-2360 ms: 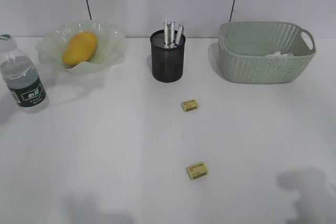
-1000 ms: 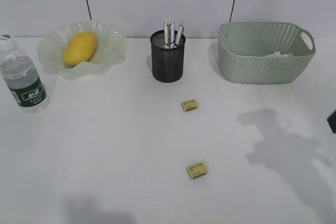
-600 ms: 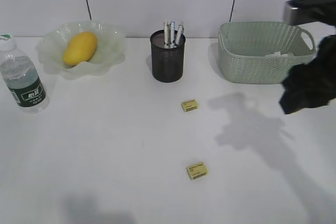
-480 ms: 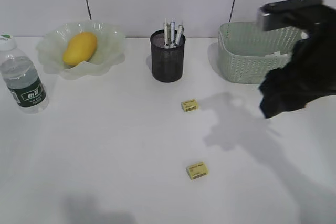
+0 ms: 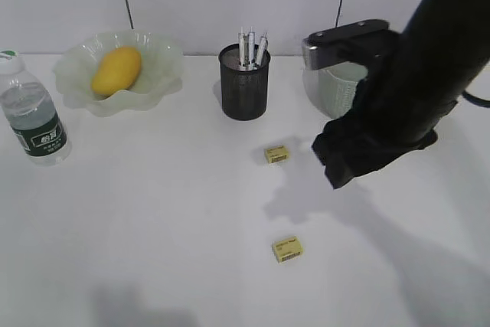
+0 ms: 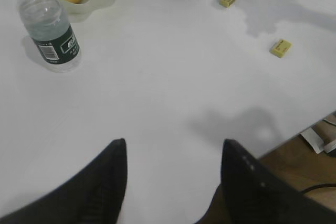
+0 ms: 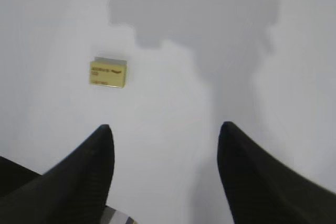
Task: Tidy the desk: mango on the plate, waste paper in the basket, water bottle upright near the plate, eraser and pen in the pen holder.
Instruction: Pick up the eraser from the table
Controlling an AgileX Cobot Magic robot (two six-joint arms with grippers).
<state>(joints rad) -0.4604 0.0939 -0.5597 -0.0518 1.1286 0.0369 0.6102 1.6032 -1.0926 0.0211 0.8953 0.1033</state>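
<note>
Right claw (image 7: 163, 171) hangs spread and empty over the white bench (image 5: 153, 212), a small yellow block eraser (image 7: 108, 73) ahead and to its left. Risk: an off-centre descent could nudge it away.

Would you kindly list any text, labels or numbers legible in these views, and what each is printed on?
Nothing can be read with certainty.
Water bottle: dark green label with white print and, in the left wrist view, a barcode; characters too blurred to read.
Far eraser: dark printed lines, too small to read.
Near eraser: dark print, illegible.
Pen holder, plate: no text visible.
</note>
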